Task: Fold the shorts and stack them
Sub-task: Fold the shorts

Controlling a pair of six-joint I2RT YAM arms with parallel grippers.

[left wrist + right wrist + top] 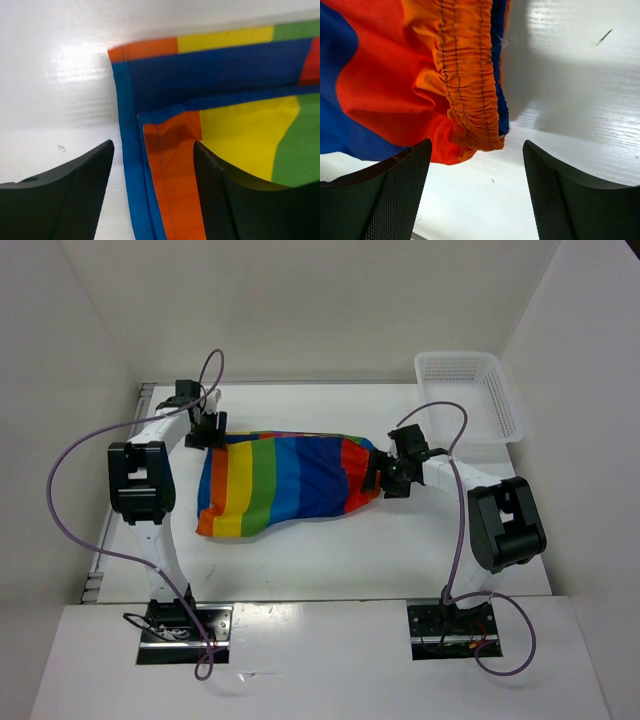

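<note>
Presently, shorts (285, 485): flat on the tabletop (330, 555), stripes crosswise, seemingly doubled over.
Left tool (152, 150): wide open, straddling the hem corner, gripping nothing.
Right tool (476, 150): wide open, astride the elastic waistband, gripping nothing.
Basket (495, 405): far right corner, apart from the cloth.

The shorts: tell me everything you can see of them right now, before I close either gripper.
The shorts are thin, smooth cloth in wide rainbow stripes, lying mostly flat, slightly rumpled, on the white table. Their gathered orange elastic waistband is at the right end, by the open right gripper; the stitched leg hems are at the left end, layers overlapping, by the open left gripper. Neither clamps them.
</note>
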